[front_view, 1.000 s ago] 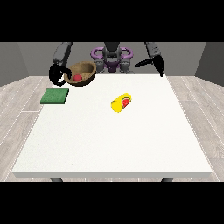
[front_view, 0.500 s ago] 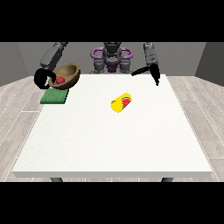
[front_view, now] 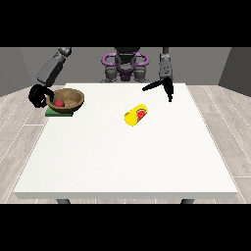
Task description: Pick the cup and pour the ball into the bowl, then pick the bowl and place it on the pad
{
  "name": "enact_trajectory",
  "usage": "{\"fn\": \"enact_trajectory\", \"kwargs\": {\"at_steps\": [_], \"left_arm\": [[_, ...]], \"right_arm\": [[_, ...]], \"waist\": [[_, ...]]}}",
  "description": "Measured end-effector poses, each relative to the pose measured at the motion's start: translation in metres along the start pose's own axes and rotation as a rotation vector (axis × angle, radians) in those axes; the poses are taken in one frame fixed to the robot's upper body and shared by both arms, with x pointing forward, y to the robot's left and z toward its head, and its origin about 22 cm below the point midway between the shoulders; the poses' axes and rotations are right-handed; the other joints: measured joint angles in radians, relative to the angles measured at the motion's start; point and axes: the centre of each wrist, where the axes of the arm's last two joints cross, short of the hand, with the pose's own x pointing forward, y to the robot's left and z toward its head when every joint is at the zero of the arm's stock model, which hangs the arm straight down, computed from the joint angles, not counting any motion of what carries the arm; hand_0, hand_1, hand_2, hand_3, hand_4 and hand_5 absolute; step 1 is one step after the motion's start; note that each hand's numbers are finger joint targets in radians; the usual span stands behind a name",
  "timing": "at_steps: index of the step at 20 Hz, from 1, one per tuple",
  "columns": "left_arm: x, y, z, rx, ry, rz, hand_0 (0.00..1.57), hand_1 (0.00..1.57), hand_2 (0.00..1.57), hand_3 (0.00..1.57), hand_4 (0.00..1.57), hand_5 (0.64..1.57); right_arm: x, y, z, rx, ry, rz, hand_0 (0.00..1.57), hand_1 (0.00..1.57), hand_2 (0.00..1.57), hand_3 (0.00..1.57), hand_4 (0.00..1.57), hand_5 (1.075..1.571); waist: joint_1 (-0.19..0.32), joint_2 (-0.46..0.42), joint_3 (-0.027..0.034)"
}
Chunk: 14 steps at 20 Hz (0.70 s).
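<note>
The white table filled most of the front view. The wooden bowl sat at the table's far edge, close to the corner at the view's left, over the green pad, which showed as a strip beneath it. A red ball lay inside the bowl. Whether the bowl rested fully on the pad or was a little above it could not be told.

The yellow cup lay on its side near the table's middle, somewhat toward the far edge. Its long axis ran diagonally, the mouth turned toward the near edge and the view's left. Something red showed on its upper side; what it was could not be told.

The hand at the view's left was at the bowl's rim, fingers seemingly curled round it. The hand at the view's right hung above the table, well apart from the cup, its fingers straight and holding nothing.

Judged from this, the risk lay in the release: the bowl overhung the pad, so letting go off-centre could tip it or roll the ball out. The cup, being on its side, could roll if nudged.
</note>
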Motion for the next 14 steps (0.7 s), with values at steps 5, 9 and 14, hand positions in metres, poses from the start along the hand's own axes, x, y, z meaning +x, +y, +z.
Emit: {"fn": "enact_trajectory", "kwargs": {"at_steps": [5, 9, 14], "left_arm": [[0.022, 0.008, -0.007, 0.02, -0.063, -0.017, 0.0, 0.0, 0.0, 0.0, 0.0, 1.564], [0.039, 0.011, -0.001, 0.024, -0.085, -0.02, 0.0, 0.0, 0.0, 0.0, 0.0, 1.563], [0.053, 0.013, -0.002, 0.039, -0.099, -0.017, 0.0, 0.0, 0.0, 0.0, 0.0, 1.566]], "right_arm": [[0.024, -0.023, 0.002, -0.015, -0.08, 0.031, 1.57, 1.57, 1.57, 0.0, 1.04, 1.569], [0.029, -0.034, 0.006, -0.027, -0.106, 0.057, 1.57, 1.57, 1.57, 0.44, 1.03, 1.571], [0.042, -0.034, 0.001, -0.024, -0.109, 0.022, 1.57, 1.57, 1.57, 0.0, 0.78, 1.569]], "waist": [[-0.001, 0.068, 0.0003], [-0.001, 0.083, 0.0003], [-0.014, 0.093, -0.0004]]}}
